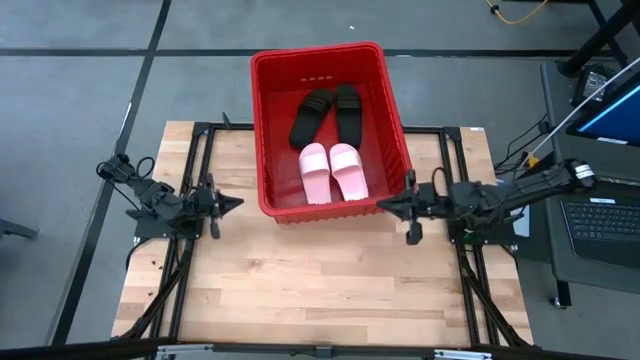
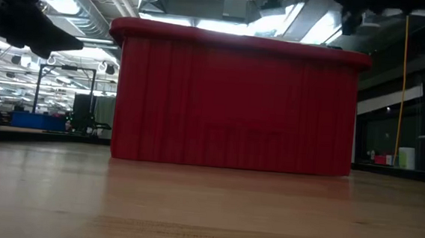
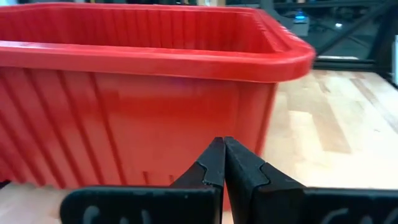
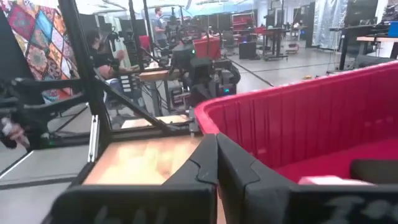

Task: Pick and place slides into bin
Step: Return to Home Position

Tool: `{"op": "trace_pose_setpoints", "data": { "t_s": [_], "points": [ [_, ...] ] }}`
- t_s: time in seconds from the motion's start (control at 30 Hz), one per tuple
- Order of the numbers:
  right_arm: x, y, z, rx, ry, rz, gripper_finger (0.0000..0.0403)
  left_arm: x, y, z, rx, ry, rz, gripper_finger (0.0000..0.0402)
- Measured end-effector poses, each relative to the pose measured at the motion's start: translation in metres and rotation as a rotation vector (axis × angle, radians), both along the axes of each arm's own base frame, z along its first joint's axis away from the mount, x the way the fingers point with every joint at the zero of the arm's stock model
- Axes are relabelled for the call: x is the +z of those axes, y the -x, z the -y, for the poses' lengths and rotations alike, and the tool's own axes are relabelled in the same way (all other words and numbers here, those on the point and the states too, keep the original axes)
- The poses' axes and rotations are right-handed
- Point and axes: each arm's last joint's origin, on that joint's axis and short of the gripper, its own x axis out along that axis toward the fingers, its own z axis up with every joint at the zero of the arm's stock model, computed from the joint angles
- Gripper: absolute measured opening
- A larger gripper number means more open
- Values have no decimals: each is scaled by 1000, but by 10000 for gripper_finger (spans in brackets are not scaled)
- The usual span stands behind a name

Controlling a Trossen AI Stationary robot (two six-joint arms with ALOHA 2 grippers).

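Observation:
The red bin (image 1: 330, 130) stands at the table's far middle. Inside it lie two black slides (image 1: 327, 112) at the far end and two pale pink slides (image 1: 333, 170) at the near end, soles on the bin's floor. My left gripper (image 1: 236, 204) is shut and empty, level, just left of the bin's near left corner (image 3: 273, 93). My right gripper (image 1: 382, 205) is shut and empty, level, beside the bin's near right corner; its wrist view looks over the bin's rim (image 4: 298, 84), with a pink slide's edge (image 4: 326, 180) and a black slide (image 4: 373, 169) showing inside.
Bare wooden tabletop (image 1: 320, 290) spreads in front of the bin. Black frame rails (image 1: 190, 260) run along both sides. A laptop and cables (image 1: 600, 215) sit off the table's right edge. In the low view the bin's near wall (image 2: 236, 106) fills the middle.

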Motion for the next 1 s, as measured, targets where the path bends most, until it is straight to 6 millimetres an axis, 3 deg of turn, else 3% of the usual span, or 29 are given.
{"op": "trace_pose_setpoints", "data": {
  "t_s": [0.27, 0.57, 0.77, 1.0],
  "points": [
    [-34, 35, 8, 33, 53, 13, 6, 0, 0, -1, 20, -11, 1, 7],
    [-65, 65, 9, 247, 79, 116, 7, 0, 0, -1, 20, -13, 0, 6],
    [-74, 74, 10, 282, 11, 153, 7, 0, 0, -1, 20, -13, 0, 6],
    [-91, 73, 10, 281, 20, 80, 7, 0, 0, -1, 20, -13, 1, 6]
  ]
}}
